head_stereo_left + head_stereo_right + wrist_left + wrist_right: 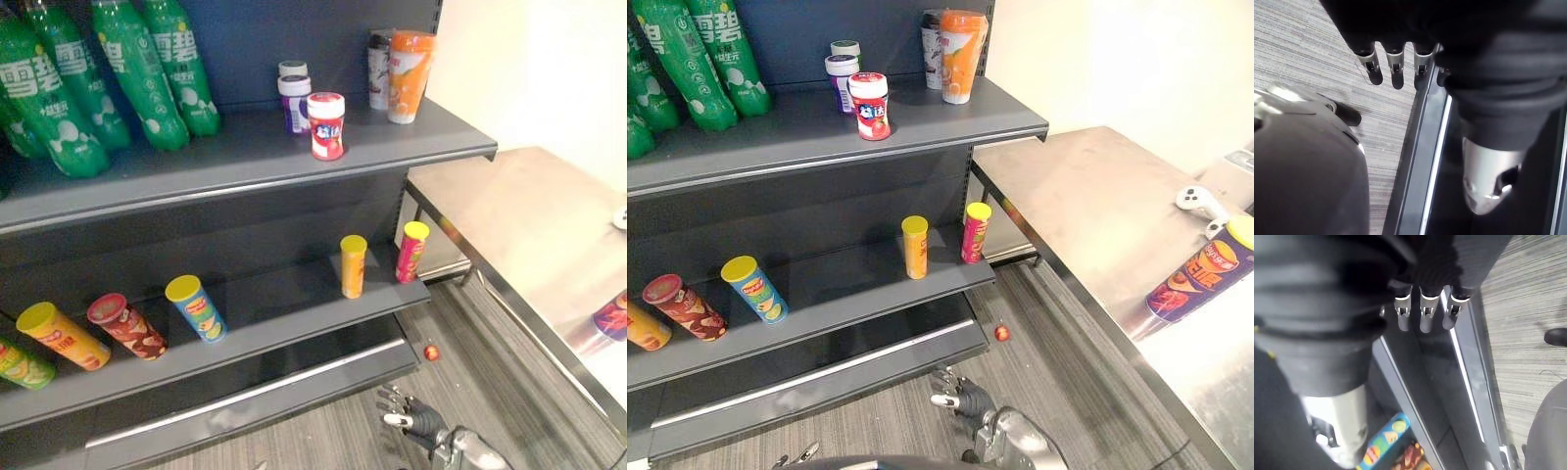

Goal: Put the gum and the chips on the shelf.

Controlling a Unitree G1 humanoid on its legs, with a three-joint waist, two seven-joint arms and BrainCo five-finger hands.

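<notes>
A red-and-white gum bottle (pixel 326 125) stands upright near the front of the upper shelf (pixel 245 162), with two white-capped gum bottles (pixel 293 98) behind it. On the lower shelf (pixel 284 328) a yellow chips can (pixel 353 265) and a pink one (pixel 411 251) stand upright. Blue (pixel 197 307), red (pixel 127 326), yellow (pixel 63 335) and green (pixel 20 364) cans stand upright to their left. One more chips can (pixel 1200 279) stands on the steel table (pixel 1087 206). My right hand (pixel 407 411) hangs open near the floor, holding nothing. My left hand (pixel 1393 66) is open and empty over the floor.
Green soda bottles (pixel 98 69) fill the upper shelf's left side, and an orange cup (pixel 409 73) stands at its right end. A small red object (pixel 431 352) lies on the floor by the shelf base. A white controller (pixel 1200 201) rests on the table.
</notes>
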